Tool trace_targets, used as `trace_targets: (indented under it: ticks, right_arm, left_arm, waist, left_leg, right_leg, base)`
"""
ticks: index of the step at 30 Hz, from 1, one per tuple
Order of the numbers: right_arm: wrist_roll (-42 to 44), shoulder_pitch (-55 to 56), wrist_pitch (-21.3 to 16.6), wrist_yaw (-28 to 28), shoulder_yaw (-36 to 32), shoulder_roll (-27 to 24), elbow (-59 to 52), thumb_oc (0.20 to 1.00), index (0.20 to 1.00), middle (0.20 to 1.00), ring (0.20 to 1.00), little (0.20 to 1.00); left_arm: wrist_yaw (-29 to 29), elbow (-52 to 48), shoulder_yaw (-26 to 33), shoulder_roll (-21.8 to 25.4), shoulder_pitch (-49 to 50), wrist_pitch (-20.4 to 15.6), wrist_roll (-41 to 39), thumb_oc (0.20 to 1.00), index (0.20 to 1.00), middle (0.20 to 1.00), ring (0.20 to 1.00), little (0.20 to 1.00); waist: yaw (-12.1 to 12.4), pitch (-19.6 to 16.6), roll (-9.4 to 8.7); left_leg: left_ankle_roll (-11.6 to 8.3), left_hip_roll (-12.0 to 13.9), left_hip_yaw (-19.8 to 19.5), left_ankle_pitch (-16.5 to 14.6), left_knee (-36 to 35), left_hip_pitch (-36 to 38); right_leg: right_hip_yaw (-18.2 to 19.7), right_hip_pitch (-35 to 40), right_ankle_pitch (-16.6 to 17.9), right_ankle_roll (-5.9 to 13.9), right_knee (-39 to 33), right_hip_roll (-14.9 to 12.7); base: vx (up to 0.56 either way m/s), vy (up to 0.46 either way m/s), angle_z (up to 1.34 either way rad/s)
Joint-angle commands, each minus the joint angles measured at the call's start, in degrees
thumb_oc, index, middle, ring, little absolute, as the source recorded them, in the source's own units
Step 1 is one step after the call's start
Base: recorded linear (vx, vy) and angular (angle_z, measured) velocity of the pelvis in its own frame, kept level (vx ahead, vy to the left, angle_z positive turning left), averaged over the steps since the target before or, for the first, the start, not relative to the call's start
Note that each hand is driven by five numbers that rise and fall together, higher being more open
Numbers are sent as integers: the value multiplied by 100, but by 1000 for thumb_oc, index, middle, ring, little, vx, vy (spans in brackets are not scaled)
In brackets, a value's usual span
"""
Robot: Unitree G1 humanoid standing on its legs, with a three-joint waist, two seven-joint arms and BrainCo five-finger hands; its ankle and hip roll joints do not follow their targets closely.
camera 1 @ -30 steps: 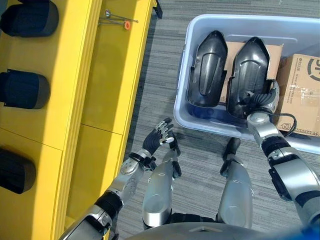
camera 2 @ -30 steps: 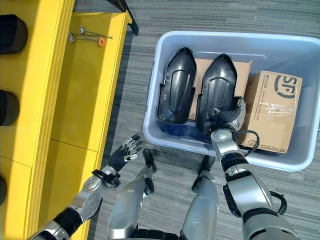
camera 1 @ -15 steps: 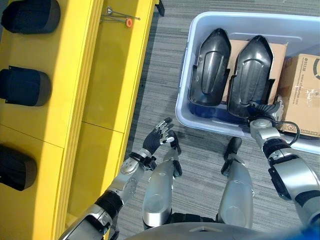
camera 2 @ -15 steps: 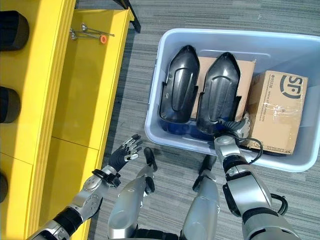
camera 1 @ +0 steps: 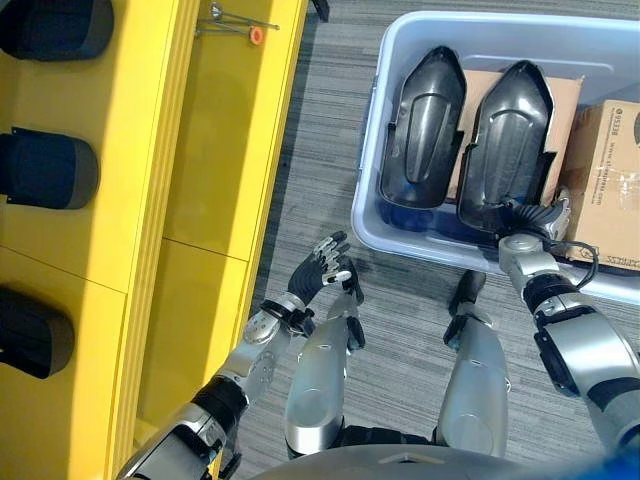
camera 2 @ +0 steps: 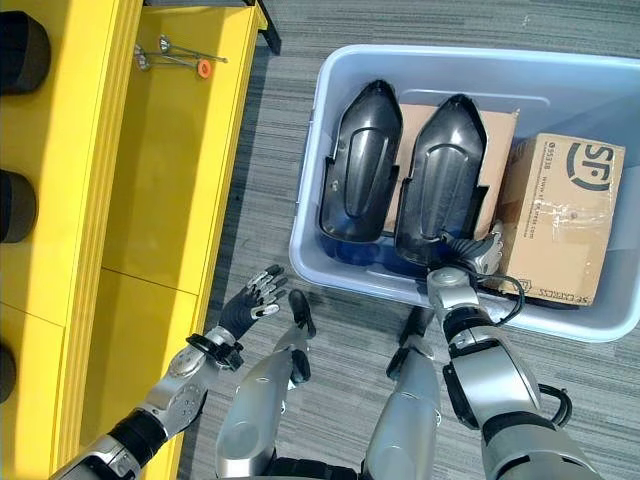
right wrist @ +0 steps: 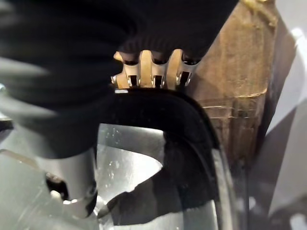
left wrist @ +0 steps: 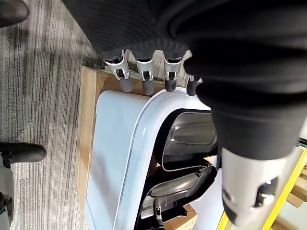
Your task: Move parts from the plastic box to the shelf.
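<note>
pale blue plastic box (camera 2: 330, 90) stands on the grey carpeted floor (camera 2: 260, 230), beside the yellow shelf (camera 2: 160, 180). two black moulded parts lie side by side in the box, leaning against its near wall: the left part (camera 2: 360, 160) and the right part (camera 2: 440, 175). behind them a flat piece of cardboard (camera 2: 410, 120) rests in the box, and a taped cardboard carton (camera 2: 560, 215) occupies the box's right end, just beside the right part.

right hand (camera 2: 478, 256) is at the near end of the right part, inside the box's near wall. in the right wrist view its fingers (right wrist: 152, 72) are open at the dark rim of that part, with the thumb on the other side, so the hand is not yet grasping the right part.

left hand (camera 1: 322, 268) hangs above the floor between the shelf and the box, well apart from both, fingers relaxed and holding nothing. in the left wrist view its fingers (left wrist: 144, 79) extend straight.

three dark parts sit along the shelf's far left edge: one at the top (camera 1: 55, 25), one in the middle (camera 1: 45, 170) and one lower down (camera 1: 30, 335). a small metal tool with an orange tip (camera 2: 185, 60) lies at the shelf's top end.
</note>
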Motion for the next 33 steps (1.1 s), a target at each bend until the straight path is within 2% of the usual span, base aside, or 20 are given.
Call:
trace_targets:
  ticks: [1, 4, 5, 8, 12, 15, 18, 19, 20, 22, 25, 27, 28, 33]
  right_arm:
    - [-519, -288, -10, -67, 144, -283, 25, 1000, 1000, 1000, 1000, 1000]
    - [-954, -372, 158, -173, 318, -349, -18, 1000, 1000, 1000, 1000, 1000]
    - [-1342, -441, 327, -236, 459, -416, -56, 1000, 1000, 1000, 1000, 1000]
    - [-1749, -511, 557, -261, 596, -485, -88, 1000, 1000, 1000, 1000, 1000]
    - [-2559, -642, 1057, -173, 987, -561, -77, 1000, 1000, 1000, 1000, 1000]
    - [-2750, -697, 1250, -101, 1149, -536, -43, 1000, 1000, 1000, 1000, 1000]
    - [-2661, -717, 1310, 23, 1222, -521, -14, 1000, 1000, 1000, 1000, 1000]
    - [-2421, -739, 1316, 36, 1255, -500, 13, 1000, 1000, 1000, 1000, 1000]
    - [-1699, -720, 1256, 0, 1174, -431, 107, 1000, 1000, 1000, 1000, 1000]
    - [-1641, -686, 1169, 46, 1084, -411, 146, 1000, 1000, 1000, 1000, 1000]
    - [-1107, -676, 982, 312, 922, -319, 243, 1000, 1000, 1000, 1000, 1000]
    - [-910, -694, 948, 422, 865, -294, 279, 611, 611, 611, 611, 611]
    - [-744, -705, 899, 505, 803, -279, 315, 200, 200, 200, 200, 200]
    - [-758, -760, 937, 593, 708, -259, 411, 200, 200, 200, 200, 200]
  left_arm:
    - [-63, -276, -212, -103, -103, -125, 45, 1000, 1000, 1000, 1000, 1000]
    - [-88, -253, -221, -102, -125, -84, 85, 1000, 1000, 1000, 1000, 1000]
    - [-124, -233, -227, -97, -122, -114, 77, 1000, 1000, 1000, 1000, 1000]
    - [-148, -223, -231, -82, -129, -138, 43, 1000, 1000, 1000, 1000, 1000]
    - [-237, -126, -218, -65, -121, -212, 51, 1000, 1000, 1000, 1000, 1000]
    - [-311, -69, -172, -69, -124, -201, 60, 1000, 1000, 1000, 1000, 1000]
    - [-345, -34, -156, -63, -131, -195, 93, 1000, 1000, 1000, 1000, 1000]
    - [-358, -10, -146, -71, -135, -197, 106, 1000, 1000, 1000, 1000, 1000]
    - [-372, -14, -127, -55, -140, -194, 78, 1000, 1000, 1000, 1000, 1000]
    - [-346, -43, -122, -48, -144, -182, 73, 1000, 1000, 1000, 1000, 1000]
    - [-245, -118, -111, -58, -191, -83, 98, 1000, 1000, 1000, 1000, 1000]
    - [-219, -124, -123, -65, -200, -62, 95, 1000, 1000, 1000, 1000, 1000]
    - [-190, -163, -119, -72, -214, -10, 124, 1000, 1000, 1000, 1000, 1000]
    - [-87, -247, -160, -97, -229, 69, 108, 1000, 1000, 1000, 1000, 1000]
  waist:
    - [31, 17, 308]
    - [42, 17, 308]
    - [51, 17, 309]
    - [61, 17, 314]
    - [114, 17, 300]
    - [167, 17, 283]
    - [189, 17, 267]
    - [203, 17, 258]
    - [231, 17, 246]
    - [235, 17, 247]
    - [259, 17, 251]
    - [271, 17, 252]
    - [278, 17, 254]
    - [296, 17, 286]
  left_leg:
    - [-376, 78, -238, -439, 362, -230]
    - [-375, 76, -239, -439, 376, -263]
    - [-370, 76, -243, -432, 374, -302]
    - [-366, 75, -258, -440, 415, -364]
    - [-353, 91, -286, -437, 464, -470]
    - [-340, 102, -312, -447, 505, -527]
    - [-336, 109, -327, -449, 533, -569]
    - [-337, 115, -328, -443, 533, -582]
    - [-335, 123, -356, -440, 538, -633]
    - [-334, 122, -362, -441, 548, -663]
    - [-341, 135, -374, -438, 588, -766]
    - [-345, 137, -378, -438, 599, -794]
    - [-350, 139, -380, -440, 618, -829]
    - [-383, 171, -370, -430, 693, -975]
  right_leg:
    - [-24, -261, -274, 18, 392, 196]
    - [-34, -295, -263, 25, 406, 184]
    - [-35, -339, -257, 28, 422, 180]
    - [-33, -382, -262, 30, 448, 168]
    - [-59, -454, -239, 42, 471, 143]
    - [-94, -473, -235, 47, 489, 115]
    - [-110, -488, -225, 49, 493, 105]
    - [-118, -496, -218, 49, 492, 104]
    - [-135, -522, -219, 42, 497, 99]
    - [-141, -543, -223, 37, 502, 102]
    - [-157, -634, -226, 31, 550, 78]
    - [-169, -660, -229, 27, 570, 66]
    - [-174, -699, -231, 25, 594, 60]
    - [-184, -851, -245, 16, 691, 21]
  base:
    - [0, 0, 0]
    - [0, 0, 0]
    - [0, 0, 0]
    - [0, 0, 0]
    - [0, 0, 0]
    - [8, -19, 4]
    - [1, -4, 1]
    - [17, -14, 4]
    - [21, -8, 3]
    - [6, 5, 2]
    - [18, 9, 6]
    - [16, 2, 4]
    - [0, 0, 0]
    - [0, 0, 0]
